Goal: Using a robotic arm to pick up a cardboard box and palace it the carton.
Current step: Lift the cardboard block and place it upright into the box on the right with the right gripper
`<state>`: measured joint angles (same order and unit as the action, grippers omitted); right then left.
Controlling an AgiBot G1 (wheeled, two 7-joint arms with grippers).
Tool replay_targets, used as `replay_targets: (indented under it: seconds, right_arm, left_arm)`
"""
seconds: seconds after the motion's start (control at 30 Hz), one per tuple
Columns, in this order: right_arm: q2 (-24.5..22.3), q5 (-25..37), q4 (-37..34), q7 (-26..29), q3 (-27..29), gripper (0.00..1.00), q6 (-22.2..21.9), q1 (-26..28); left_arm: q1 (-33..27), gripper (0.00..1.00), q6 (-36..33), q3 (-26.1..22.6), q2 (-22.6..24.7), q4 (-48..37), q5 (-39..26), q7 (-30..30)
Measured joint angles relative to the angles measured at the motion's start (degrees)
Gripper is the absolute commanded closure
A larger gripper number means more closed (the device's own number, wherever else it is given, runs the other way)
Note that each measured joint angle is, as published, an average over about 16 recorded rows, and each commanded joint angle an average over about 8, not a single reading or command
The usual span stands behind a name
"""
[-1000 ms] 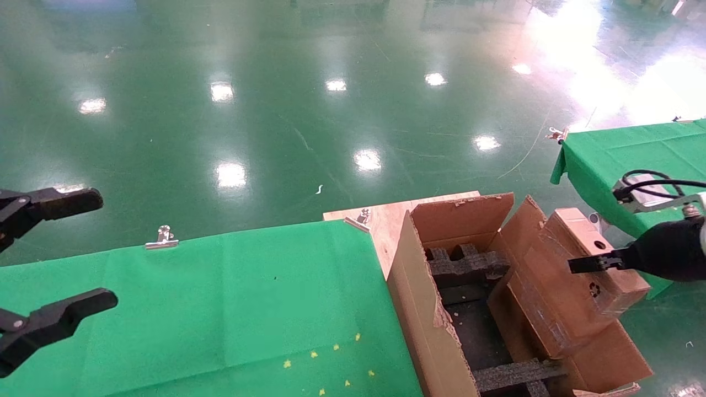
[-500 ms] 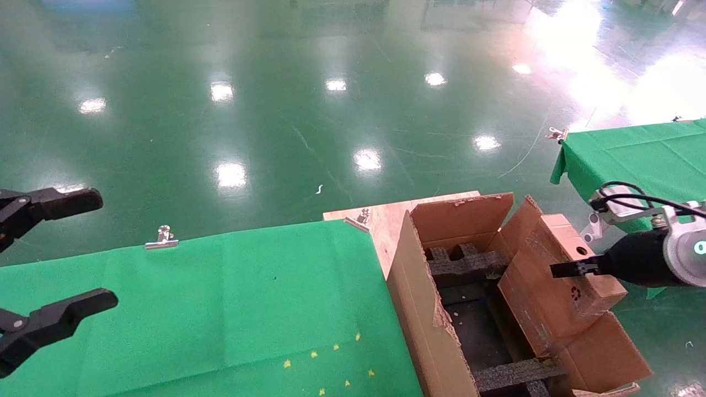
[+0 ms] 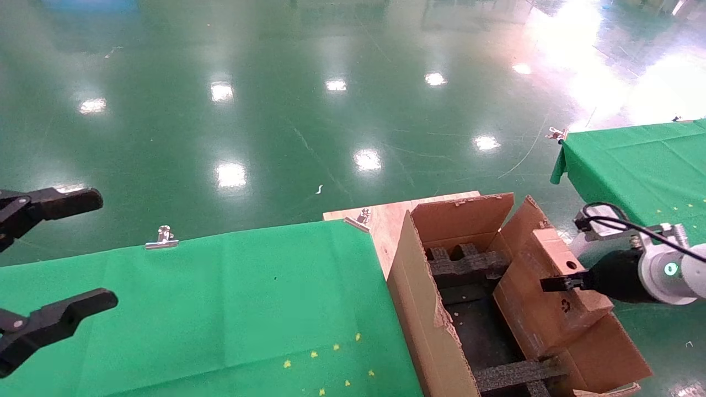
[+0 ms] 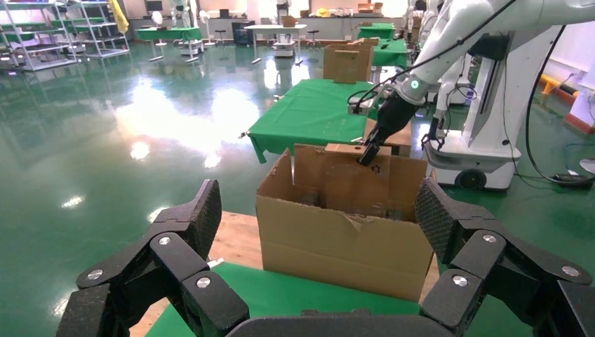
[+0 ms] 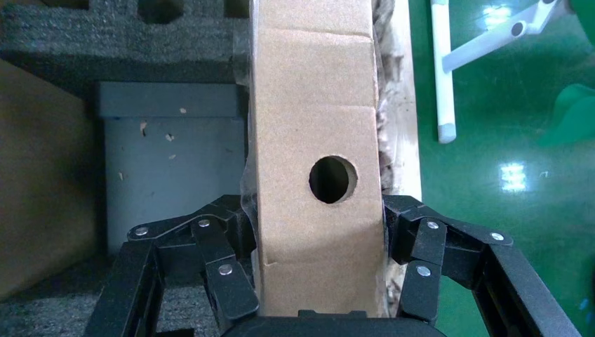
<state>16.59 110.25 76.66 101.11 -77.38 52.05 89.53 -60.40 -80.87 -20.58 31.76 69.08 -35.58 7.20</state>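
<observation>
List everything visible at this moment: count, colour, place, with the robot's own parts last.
cardboard box: one, brown, round hole, tilted over the carton's right side, held
carton: one, brown, torn flaps, open, right of the near table
foam inserts: black, inside the carton
near table: one, green cloth, front left
far table: one, green cloth, right
clips: silver, on table edges
left end effector: black, open, parked at left
right end effector: black, shut on the cardboard box

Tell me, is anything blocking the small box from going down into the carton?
Partly. The right gripper holds the cardboard box over the carton, beside its right wall; black foam inserts cross the interior below.
</observation>
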Motion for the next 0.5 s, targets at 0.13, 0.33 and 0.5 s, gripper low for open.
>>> replay_targets:
  seconds: [0.13,0.33,0.5]
  right_arm:
    - [0.73,0.68,-0.39,1.14,-0.69,1.0,-1.43,-1.44]
    - [2.37,1.73,-1.57,2.64,-1.68,1.0,-3.14,-3.41]
    - [4.26,2.46,-3.26,3.27,-2.48,1.0,-4.21,-4.87]
  left_arm:
    - [0.0,0.0,0.0,0.0,0.0,0.0,0.0,0.0]
    - [0.0,0.0,0.0,0.0,0.0,0.0,0.0,0.0]
    - [0.0,0.0,0.0,0.0,0.0,0.0,0.0,0.0]
